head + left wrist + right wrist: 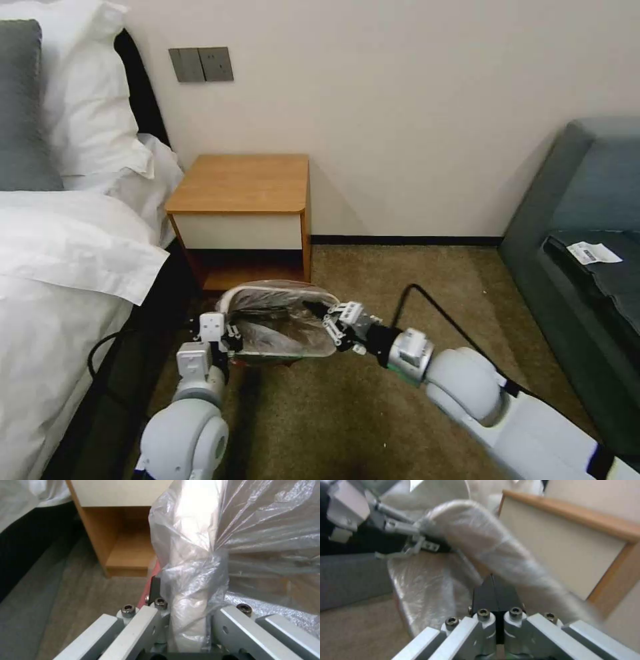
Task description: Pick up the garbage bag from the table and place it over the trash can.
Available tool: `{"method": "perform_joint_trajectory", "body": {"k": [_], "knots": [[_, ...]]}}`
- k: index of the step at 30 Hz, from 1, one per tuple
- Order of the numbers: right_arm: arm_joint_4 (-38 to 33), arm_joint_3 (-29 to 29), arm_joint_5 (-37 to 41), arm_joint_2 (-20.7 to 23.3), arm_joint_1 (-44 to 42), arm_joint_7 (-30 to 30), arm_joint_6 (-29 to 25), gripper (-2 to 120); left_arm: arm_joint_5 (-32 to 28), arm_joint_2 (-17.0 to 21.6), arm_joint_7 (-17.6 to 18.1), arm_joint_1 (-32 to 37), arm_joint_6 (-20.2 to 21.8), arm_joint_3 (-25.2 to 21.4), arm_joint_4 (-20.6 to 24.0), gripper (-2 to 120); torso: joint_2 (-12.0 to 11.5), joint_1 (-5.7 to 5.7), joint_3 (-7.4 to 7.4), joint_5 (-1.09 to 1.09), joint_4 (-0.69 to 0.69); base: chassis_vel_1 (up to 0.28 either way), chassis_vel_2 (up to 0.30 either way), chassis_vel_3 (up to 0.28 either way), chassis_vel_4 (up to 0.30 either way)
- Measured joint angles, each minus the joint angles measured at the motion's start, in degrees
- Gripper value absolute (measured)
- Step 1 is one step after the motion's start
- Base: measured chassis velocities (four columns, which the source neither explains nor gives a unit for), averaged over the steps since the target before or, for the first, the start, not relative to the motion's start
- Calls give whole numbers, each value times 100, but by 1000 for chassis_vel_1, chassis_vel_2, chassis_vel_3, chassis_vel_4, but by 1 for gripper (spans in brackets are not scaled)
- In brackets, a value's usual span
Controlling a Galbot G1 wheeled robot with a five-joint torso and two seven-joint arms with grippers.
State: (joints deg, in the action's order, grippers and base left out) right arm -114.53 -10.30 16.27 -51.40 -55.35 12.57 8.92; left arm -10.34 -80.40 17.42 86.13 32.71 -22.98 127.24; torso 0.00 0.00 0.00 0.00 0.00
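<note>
The thin, crinkled translucent garbage bag (pixel 283 320) is draped over the small cream plastic trash can (pixel 267 358), between the two claws. The left claw (pixel 186 610) grips bag and rim. The right claw (pixel 495 590) is closed, its fingertips inside the bag's opening. Beyond both stands the orange-brown wooden nightstand (pixel 243 183).

Bedroom, likely hotel: bed (pixel 60 280) with white pillows (pixel 93 87) left of my grippers, wooden nightstand (pixel 240 183) ahead, carpet (pixel 360 413) below, sofa (pixel 587 220) right.
</note>
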Motion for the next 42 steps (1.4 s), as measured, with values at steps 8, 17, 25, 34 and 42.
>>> {"method": "perform_joint_trajectory", "body": {"k": [8,17,25,34,42], "knots": [[539,-726,185,-222,761,-283,309,0,-25,-95,9,-65,-4,157,-86,3,0,0,0,0,0,0,0,0,0],[1055,-1456,640,-405,1523,-882,899,0,146,-141,15,-66,-52,274,-184,3,0,0,0,0,1,0,0,0,0],[1348,-2242,706,-516,2116,-1066,1489,0,267,-139,9,-82,-96,334,-199,3,0,0,0,-1,0,0,0,0,0],[1841,-3056,139,-746,2872,-956,1805,0,309,-153,-4,-45,-100,454,-151,3,0,0,0,0,1,0,0,0,0],[2210,-3362,86,-904,3253,-908,1898,0,418,-182,-6,34,-131,590,-112,3,0,0,0,0,0,0,0,0,0]]}}
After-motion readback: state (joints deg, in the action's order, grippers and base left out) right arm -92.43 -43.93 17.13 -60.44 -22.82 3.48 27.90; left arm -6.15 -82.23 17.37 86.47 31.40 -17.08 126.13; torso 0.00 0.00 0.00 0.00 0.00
